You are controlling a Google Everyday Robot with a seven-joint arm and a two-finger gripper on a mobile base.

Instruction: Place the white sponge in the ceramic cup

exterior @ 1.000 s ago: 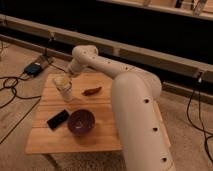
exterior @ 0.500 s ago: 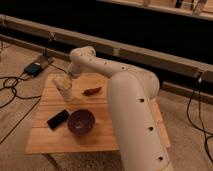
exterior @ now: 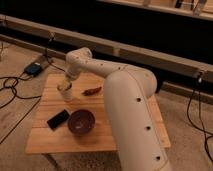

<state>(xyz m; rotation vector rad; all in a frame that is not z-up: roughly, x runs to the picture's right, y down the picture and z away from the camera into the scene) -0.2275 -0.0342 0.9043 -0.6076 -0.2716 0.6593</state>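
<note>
The ceramic cup point(exterior: 65, 94), small, white and upright, stands on the left part of the wooden table point(exterior: 130, 137). My gripper point(exterior: 65, 83) hangs directly over the cup's mouth, at the end of the white arm that reaches in from the right. The white sponge is hidden. I cannot make it out apart from the gripper and the cup's rim.
A wide dark purple bowl point(exterior: 81, 121) sits near the table's front. A flat black object point(exterior: 58, 119) lies to its left, and a small reddish-brown item point(exterior: 92, 91) lies right of the cup. Cables and a blue box point(exterior: 33, 69) are on the floor at left.
The gripper stays over the cup with hardly any shift. The arm's large body has moved slightly in the view.
</note>
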